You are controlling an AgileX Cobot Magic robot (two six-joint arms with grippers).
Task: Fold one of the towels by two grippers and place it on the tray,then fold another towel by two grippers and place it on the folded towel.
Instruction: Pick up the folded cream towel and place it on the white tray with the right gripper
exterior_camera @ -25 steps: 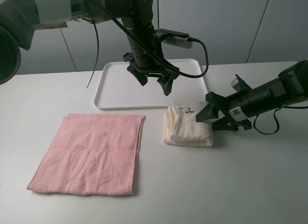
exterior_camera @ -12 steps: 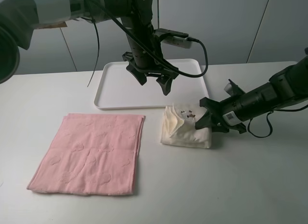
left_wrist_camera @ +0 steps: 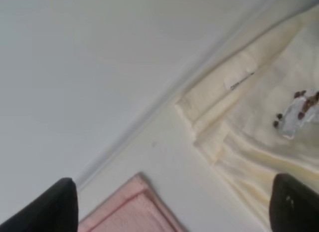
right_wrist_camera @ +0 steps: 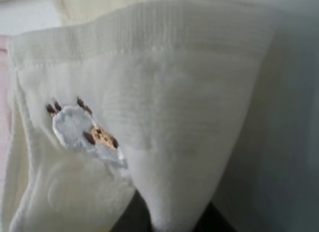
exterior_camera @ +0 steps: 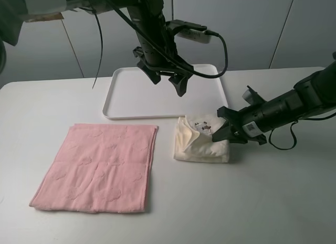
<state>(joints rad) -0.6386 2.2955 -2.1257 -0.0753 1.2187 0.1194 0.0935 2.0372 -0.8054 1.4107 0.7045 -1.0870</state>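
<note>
The right gripper [exterior_camera: 218,131] clamps the edge of the cream towel [exterior_camera: 194,149] — the left gripper [exterior_camera: 168,85] hangs spread wide above the tray [exterior_camera: 131,97].

A white table [exterior_camera: 262,202] is spread beneath both the left gripper [exterior_camera: 168,84] and the right gripper [exterior_camera: 220,129], its matte surface plain and evenly lit. A soft shadow is cast on it just beside and under the right gripper. Behind the left gripper, past the table's far edge, a pale grey wall [exterior_camera: 252,29] is seen. It is made of flat panels divided by thin dark seams [exterior_camera: 282,31] that run slightly slanted. High up, well away from the left gripper on its own side of the exterior view, a tan strip [exterior_camera: 50,16] is partly shown, but too much is hidden for it to be identified.
</note>
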